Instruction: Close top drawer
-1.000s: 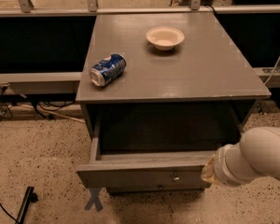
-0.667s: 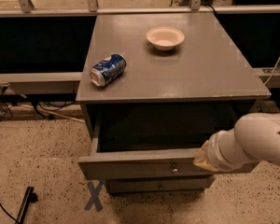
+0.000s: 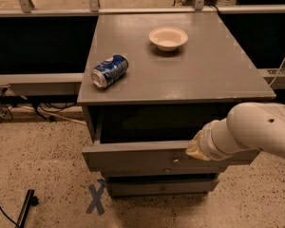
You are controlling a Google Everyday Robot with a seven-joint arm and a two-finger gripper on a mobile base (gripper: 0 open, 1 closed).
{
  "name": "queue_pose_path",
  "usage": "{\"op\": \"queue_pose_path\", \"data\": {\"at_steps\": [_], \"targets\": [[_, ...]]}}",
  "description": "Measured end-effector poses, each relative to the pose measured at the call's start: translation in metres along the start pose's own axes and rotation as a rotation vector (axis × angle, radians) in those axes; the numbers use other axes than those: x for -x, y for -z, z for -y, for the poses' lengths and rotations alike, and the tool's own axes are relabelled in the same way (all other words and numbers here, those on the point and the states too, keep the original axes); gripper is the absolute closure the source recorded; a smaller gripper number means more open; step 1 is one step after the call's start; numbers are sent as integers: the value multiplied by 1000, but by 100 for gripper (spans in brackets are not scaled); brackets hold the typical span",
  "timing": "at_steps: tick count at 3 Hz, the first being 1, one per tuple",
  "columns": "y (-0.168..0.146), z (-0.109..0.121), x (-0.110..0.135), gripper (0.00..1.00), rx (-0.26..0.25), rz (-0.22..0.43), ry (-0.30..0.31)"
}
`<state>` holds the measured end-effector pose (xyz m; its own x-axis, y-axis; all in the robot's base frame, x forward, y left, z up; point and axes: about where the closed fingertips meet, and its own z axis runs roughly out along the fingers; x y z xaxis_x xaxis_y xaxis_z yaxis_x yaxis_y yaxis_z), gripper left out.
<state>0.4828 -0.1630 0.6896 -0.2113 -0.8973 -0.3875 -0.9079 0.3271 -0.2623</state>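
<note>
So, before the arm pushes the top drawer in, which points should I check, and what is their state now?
1. The top drawer stands partly open, needs pushing: ok.
2. The gripper is at the drawer's front panel, beside the knob: ok.
3. Contact with the panel: cannot tell.
4. Nothing sticks out of the drawer: cannot tell, too dark.
5. The can lies sideways on the cabinet top, might roll: not ok.
6. The bowl upright, away from edges: ok.

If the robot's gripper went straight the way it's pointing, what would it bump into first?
Most likely the top drawer. The gripper is at the right part of the drawer's front panel and points into it. It looks very near or already touching, though depth is hard to judge here.
</note>
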Motion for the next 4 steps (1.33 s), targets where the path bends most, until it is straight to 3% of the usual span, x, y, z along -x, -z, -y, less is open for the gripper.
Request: {"op": "queue_pose_path", "data": {"at_steps": [1, 2, 3, 4], "targets": [[-2, -2, -7, 100, -23, -9, -7], [-15, -6, -34, 100, -49, -18, -32], [-34, 2, -55, 100, -84, 2, -34], [-47, 16, -56, 100, -110, 42, -13]]}}
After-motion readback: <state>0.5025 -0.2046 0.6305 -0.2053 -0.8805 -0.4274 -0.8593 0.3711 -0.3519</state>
